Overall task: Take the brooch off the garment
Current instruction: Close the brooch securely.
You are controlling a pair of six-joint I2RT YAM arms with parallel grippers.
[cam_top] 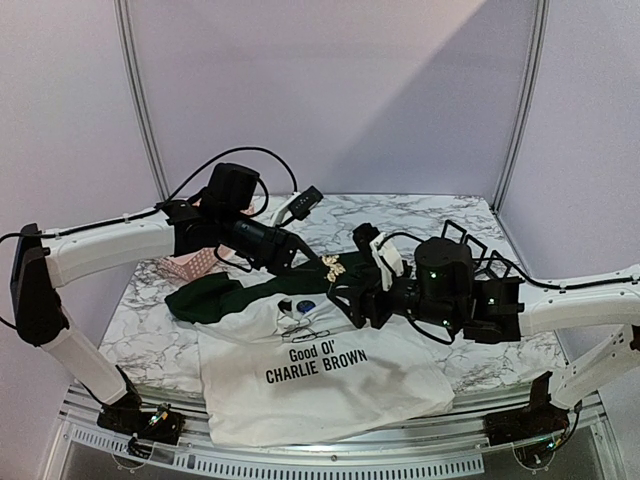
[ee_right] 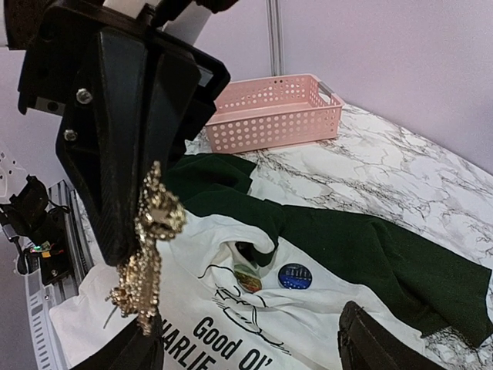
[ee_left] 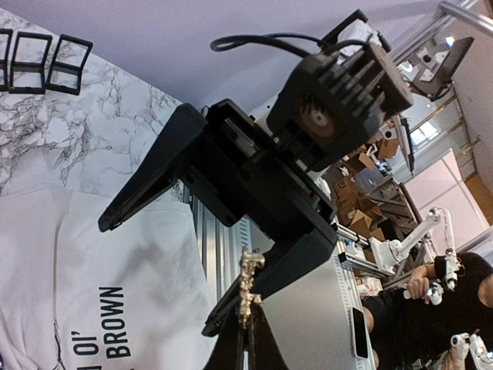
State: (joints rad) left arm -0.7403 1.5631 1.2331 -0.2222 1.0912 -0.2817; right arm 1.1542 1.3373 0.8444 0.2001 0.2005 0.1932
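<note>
The left pincer (cam_top: 308, 258) is pressed together on the upper end of the gold brooch (ee_right: 146, 262). It holds the brooch in the air above the T-shirt (cam_top: 320, 390), over the collar side and apart from the cloth. The right pincer (ee_left: 156, 277) stands wide apart just beside the brooch, 1 finger close against it and gripping nothing.

From here the brooch looks light and stiff, a knobbly little metal piece with a hanging lower part, so I'd expect it to swing and slip between hard fingers. The ornate bits seem delicate, and a pin at the back, which I can't see, could snag the soft T-shirt. The solid middle looks like the safest place to grip it, squeezed across its narrow width.
</note>
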